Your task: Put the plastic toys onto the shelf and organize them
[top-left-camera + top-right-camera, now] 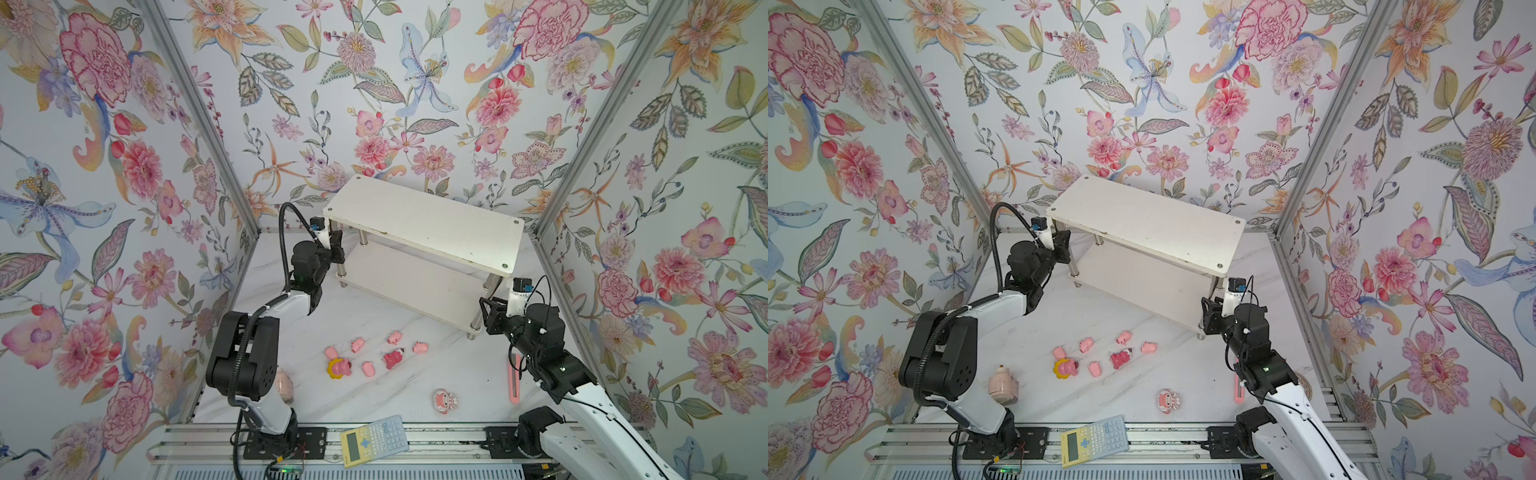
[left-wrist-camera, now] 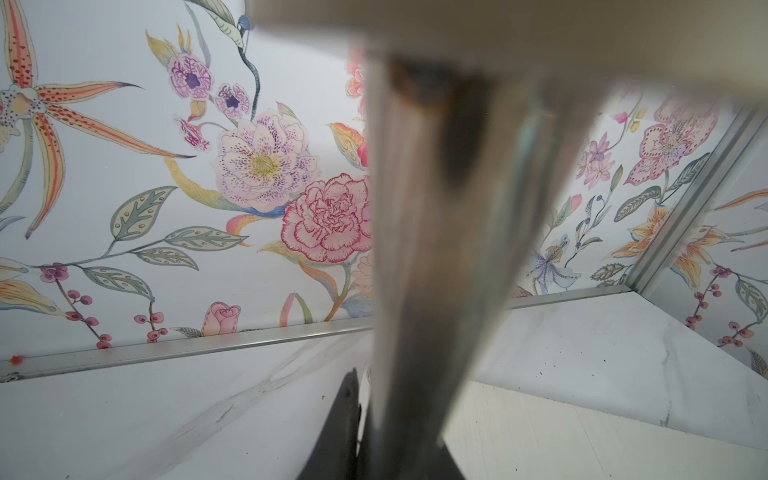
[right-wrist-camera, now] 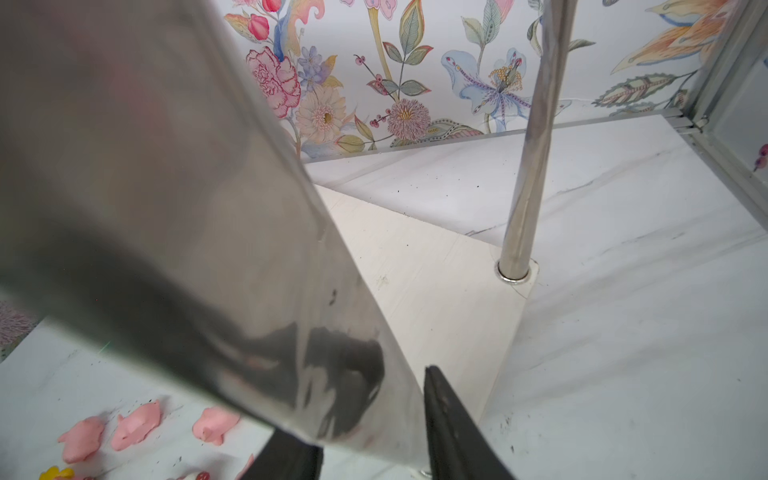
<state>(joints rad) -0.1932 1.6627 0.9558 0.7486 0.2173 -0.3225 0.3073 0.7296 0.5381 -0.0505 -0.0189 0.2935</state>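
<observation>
Top views. Left arm stretched forward, left gripper (image 1: 336, 246) (image 1: 1064, 245) at the shelf's (image 1: 424, 220) (image 1: 1142, 224) near-left leg (image 1: 341, 268). Right arm reaches inward, right gripper (image 1: 488, 309) (image 1: 1209, 309) at the near-right leg (image 1: 491, 284). The shelf's long axis runs far-left to near-right, skewed to the back wall, with its far-left corner close to that wall. Toys (image 1: 392, 359) (image 1: 1121, 359) lie scattered on the table in front of the shelf, open marble between. The round one (image 1: 444, 401) lies apart, nearer the calculator (image 1: 376, 440).

Left wrist. Near-left leg (image 2: 436, 249) stands between the fingers (image 2: 348, 415). Gap narrow; clamped or not, cannot tell.

Right wrist. Near-right leg (image 3: 249, 249) between the fingers (image 3: 453, 424). Contact unclear. Rear leg (image 3: 536, 145) upright at the lower board's corner. Three pigs (image 3: 137, 424) lie on the table beside.
</observation>
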